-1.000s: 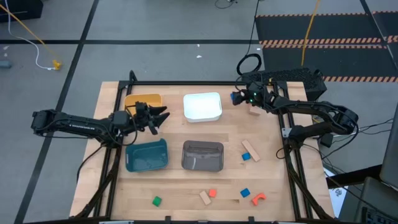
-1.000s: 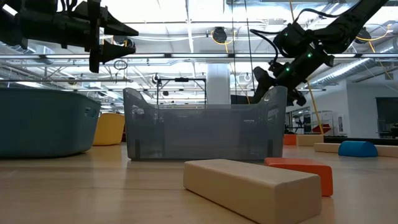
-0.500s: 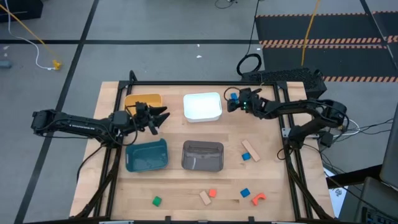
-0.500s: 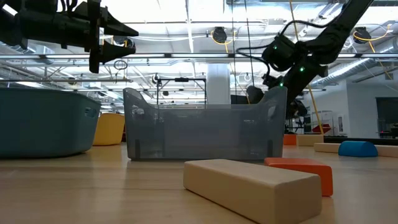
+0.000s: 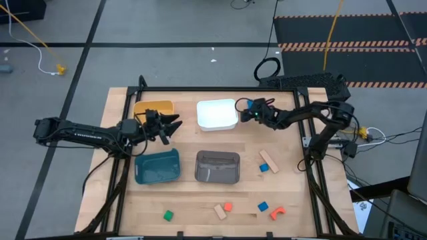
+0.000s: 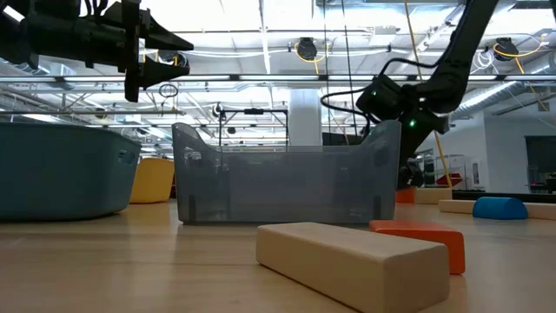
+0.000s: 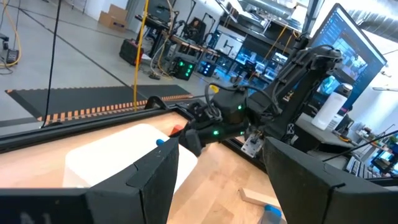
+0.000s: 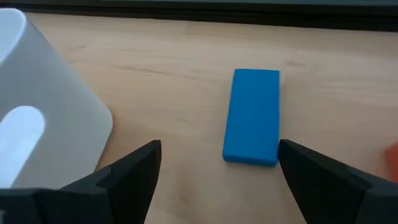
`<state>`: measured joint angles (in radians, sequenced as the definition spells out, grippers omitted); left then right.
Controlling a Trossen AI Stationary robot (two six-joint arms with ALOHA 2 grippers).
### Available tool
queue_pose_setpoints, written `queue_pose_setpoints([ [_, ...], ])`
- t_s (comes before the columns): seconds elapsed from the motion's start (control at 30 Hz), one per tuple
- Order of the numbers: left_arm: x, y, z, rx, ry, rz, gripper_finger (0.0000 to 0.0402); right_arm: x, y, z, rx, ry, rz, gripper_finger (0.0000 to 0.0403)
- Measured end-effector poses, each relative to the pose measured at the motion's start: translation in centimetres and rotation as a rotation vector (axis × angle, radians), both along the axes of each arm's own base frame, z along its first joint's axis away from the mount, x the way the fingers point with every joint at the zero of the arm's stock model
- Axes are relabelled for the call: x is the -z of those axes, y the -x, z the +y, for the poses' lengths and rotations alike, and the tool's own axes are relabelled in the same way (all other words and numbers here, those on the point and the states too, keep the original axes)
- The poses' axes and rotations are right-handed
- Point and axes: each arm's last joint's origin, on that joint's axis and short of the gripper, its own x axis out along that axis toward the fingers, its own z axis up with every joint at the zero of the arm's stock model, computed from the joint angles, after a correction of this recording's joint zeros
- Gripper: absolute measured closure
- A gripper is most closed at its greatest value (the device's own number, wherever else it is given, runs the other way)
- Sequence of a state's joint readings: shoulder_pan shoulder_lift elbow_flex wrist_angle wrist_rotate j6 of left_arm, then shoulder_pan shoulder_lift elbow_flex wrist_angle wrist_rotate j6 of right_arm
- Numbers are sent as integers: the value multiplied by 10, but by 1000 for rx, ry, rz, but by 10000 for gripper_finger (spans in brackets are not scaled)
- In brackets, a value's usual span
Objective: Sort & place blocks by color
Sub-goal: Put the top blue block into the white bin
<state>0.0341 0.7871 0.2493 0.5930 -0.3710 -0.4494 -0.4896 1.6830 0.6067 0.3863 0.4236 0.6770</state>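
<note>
A blue bar block (image 8: 252, 116) lies flat on the table at the far side, just right of the white bin (image 5: 217, 114). My right gripper (image 8: 219, 149) hangs open over it, slanting down, with the bar ahead of its fingertips and nothing between the fingers. In the high view the right gripper (image 5: 245, 111) is at the white bin's right side. My left gripper (image 5: 175, 123) waits open and level above the table, between the yellow bin (image 5: 155, 108) and the teal bin (image 5: 158, 166). Other blocks lie scattered near the front and right.
A grey bin (image 5: 217, 167) stands at the middle. A tan bar (image 5: 268, 160) and a blue half-round block lie right of it. Along the near edge lie a green cube (image 5: 168, 215), a tan bar (image 5: 219, 212), an orange cube (image 5: 228, 207), a blue cube (image 5: 263, 207) and an orange arch (image 5: 277, 213).
My right gripper has gone down at the white bin's right side, tipping further downward. It has stayed open.
</note>
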Motion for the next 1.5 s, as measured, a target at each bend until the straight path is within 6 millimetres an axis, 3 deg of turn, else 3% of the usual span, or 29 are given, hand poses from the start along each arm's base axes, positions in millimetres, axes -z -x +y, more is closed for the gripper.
queue_pose_setpoints([
  [0.37, 3, 0, 0, 0, 0, 31, 167, 8, 0, -2, 34, 57, 54, 91],
  [0.5, 3, 0, 0, 0, 0, 30, 167, 8, 0, -3, 39, 50, 60, 110],
  [0.7, 3, 0, 0, 0, 2, 28, 167, 12, 7, -5, 84, 9, 86, 180],
  [0.93, 3, 0, 0, 0, 16, 22, 167, 14, 12, -6, 120, -20, 114, 297],
  [1.3, 3, 0, 0, 5, 26, 18, 167, 8, 10, -6, 90, -25, 68, 301],
  [1.5, 3, 0, 0, 7, 26, 18, 167, -18, 11, -5, 57, 22, -12, 301],
])
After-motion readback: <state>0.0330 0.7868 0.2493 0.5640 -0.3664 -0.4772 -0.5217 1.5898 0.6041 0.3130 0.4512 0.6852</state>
